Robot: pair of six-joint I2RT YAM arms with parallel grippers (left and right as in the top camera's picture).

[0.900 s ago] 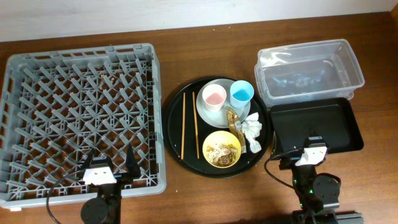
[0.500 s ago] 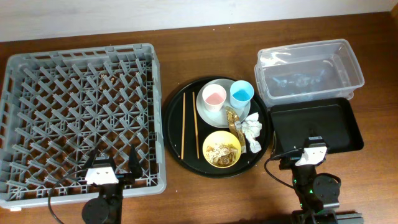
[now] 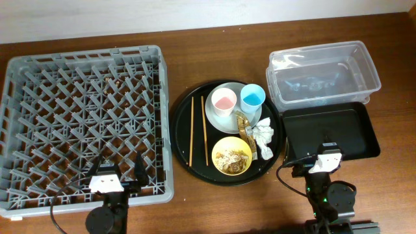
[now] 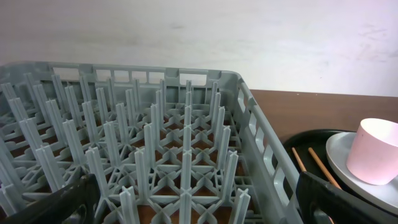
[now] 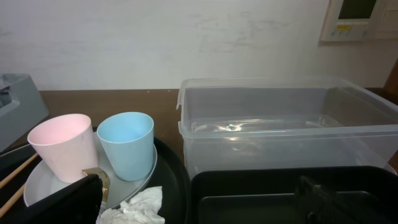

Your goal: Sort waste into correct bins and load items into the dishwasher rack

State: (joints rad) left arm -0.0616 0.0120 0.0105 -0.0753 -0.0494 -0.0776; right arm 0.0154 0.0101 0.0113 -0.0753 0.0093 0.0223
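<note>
On a round black tray (image 3: 182, 123) a white plate (image 3: 224, 122) holds a pink cup (image 3: 223, 99) and a blue cup (image 3: 252, 97). Beside them lie two chopsticks (image 3: 192, 130), a yellow bowl (image 3: 232, 155) with beige scraps, a gold wrapper (image 3: 244, 127) and a white napkin (image 3: 264, 135). The grey rack (image 3: 84, 123) is at the left. The clear tub (image 3: 323, 73) and the black rectangular tray (image 3: 344, 130) are at the right. My left gripper (image 3: 116, 170) is open and empty over the rack's front right corner. My right gripper (image 5: 199, 205) is open and empty over the black tray's near edge.
The wall runs along the table's far edge. Bare wood shows between the rack and the round tray, and along the front edge. In the left wrist view the rack's pegs (image 4: 186, 143) stand right before the fingers.
My left gripper has stayed almost still over the rack's corner. The right arm and all objects have not moved.
</note>
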